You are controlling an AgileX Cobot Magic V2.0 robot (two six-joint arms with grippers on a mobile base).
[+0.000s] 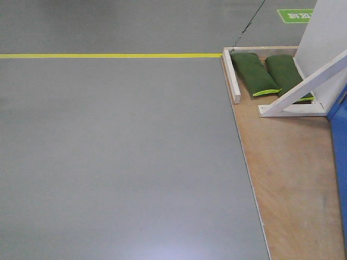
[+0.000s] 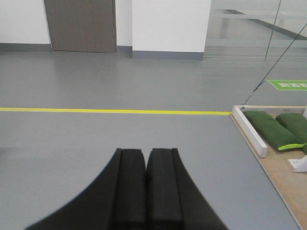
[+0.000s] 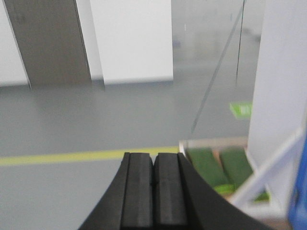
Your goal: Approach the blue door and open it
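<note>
"Front view: where is the door [image 1: 341, 162]?"

"At the right edge, a blue strip standing on the plywood base [image 1: 293, 184], just beside the white brace [image 1: 306, 86]."

"And the grippers?"

"The left gripper [image 2: 146, 160] has its pads pressed together, holding nothing, above the grey floor [image 2: 72, 143]. The right gripper [image 3: 153, 165] is the same, empty with pads touching. Its view catches the door at the lower right corner."

"Anything else?"

"Two green sandbags [image 1: 252, 73] lie side by side on the base, under the brace."

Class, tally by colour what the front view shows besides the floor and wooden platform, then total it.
Green: 3 (left sandbag, right sandbag, floor sign)
Yellow: 1 (floor line)
Blue: 1 (blue door)
White: 1 (braced panel)
Total: 6
</note>
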